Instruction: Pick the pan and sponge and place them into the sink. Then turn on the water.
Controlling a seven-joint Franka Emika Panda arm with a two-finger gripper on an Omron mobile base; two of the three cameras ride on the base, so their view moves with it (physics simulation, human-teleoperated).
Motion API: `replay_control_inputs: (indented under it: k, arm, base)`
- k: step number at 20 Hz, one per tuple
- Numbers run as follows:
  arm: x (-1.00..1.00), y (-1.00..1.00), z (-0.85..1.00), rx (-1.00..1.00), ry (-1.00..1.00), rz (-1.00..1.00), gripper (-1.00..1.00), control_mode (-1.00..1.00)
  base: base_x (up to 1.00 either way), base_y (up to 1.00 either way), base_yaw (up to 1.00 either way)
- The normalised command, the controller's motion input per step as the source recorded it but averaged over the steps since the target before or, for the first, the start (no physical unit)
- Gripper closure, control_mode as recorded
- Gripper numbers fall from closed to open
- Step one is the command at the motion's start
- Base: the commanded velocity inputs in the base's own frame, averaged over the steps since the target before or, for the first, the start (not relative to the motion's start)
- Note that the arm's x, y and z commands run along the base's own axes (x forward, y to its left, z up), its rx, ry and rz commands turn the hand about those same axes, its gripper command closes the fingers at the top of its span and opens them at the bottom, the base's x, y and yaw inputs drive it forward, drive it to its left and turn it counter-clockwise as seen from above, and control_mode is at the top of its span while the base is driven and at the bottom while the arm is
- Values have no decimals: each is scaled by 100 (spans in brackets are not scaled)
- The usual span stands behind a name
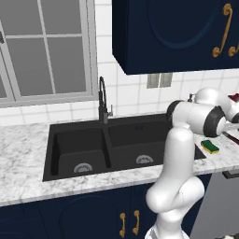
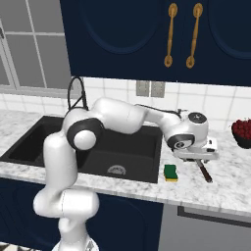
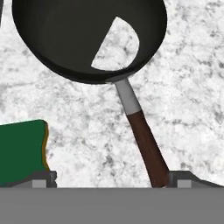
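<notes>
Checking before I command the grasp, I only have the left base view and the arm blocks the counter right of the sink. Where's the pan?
Observer: The pan sits on the marble counter below the hand, with its handle running back toward the fingers.
Operator: Fingers closed on it?
Observer: No. The gripper is open, with one fingertip beside the handle's end and nothing held.
Operator: The sponge I see, is it touching the pan?
Observer: No. In the right base view the sponge lies apart from the handle, nearer the sink.
</notes>
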Motion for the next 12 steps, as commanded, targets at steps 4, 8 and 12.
replay_control_inputs:
  k: [4,8,12]
  arm:
    - [14,-29,-5,3,0,7,-100,-100]
    - [10,-10,-6,6,0,6,-100,-100]
    - [3,7,-38,0,0,0,-100,-100]
  base:
    - [0,0,0]
    - [0,0,0]
    - [0,0,0]
